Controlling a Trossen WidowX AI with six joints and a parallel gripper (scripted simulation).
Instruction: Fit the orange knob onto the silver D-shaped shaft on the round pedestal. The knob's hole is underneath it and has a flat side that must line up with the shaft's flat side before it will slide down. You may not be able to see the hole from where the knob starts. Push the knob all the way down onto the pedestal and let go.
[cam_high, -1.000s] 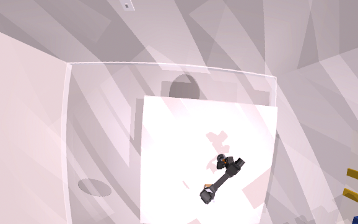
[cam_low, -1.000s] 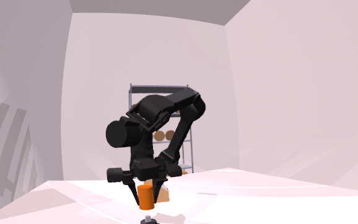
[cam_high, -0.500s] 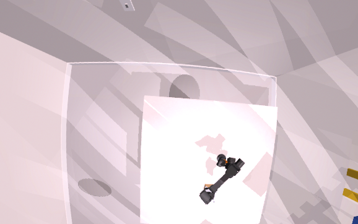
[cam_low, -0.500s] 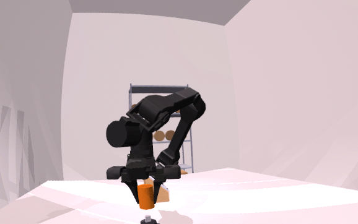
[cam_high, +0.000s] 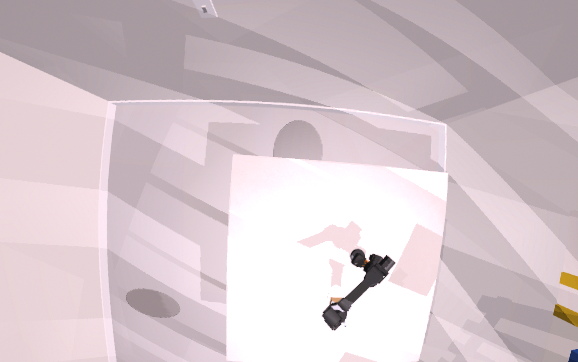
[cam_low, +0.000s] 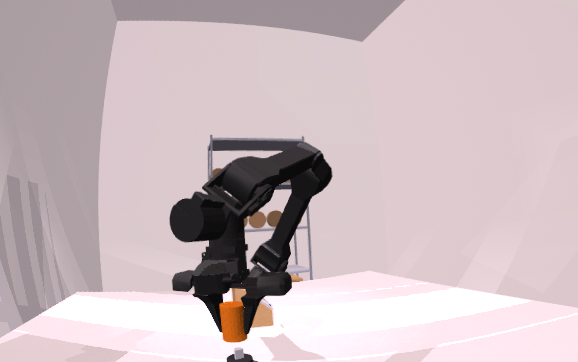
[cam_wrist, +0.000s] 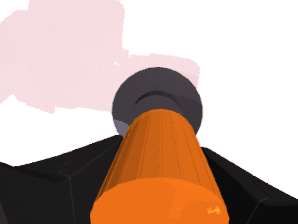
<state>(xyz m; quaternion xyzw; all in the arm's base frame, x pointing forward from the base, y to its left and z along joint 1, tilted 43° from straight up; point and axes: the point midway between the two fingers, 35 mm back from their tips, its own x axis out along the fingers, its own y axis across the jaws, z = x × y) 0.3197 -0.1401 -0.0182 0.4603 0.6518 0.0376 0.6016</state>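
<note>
In the exterior view, from left to right, the black parallel-jaw gripper (cam_high: 367, 263) (cam_low: 234, 327) (cam_wrist: 160, 149) is standing partway open, its fingers clamping the sides of a ribbed orange cylindrical knob (cam_high: 366, 262) (cam_low: 233, 322) (cam_wrist: 159, 160). The knob is hanging nearly upright, clear of the silver D-shaped metal shaft (cam_low: 238, 353), which is projecting at its six o'clock from the dark round pedestal (cam_high: 353, 254) (cam_low: 240, 359) (cam_wrist: 157, 82). At the knob's two o'clock, the jointed black arm (cam_high: 362, 292) (cam_low: 290, 165) is arching over the white desk (cam_high: 270, 225) (cam_low: 350, 300). Behind it, at twelve o'clock, a grey metal shelf rack (cam_low: 250, 145) is standing.
</note>
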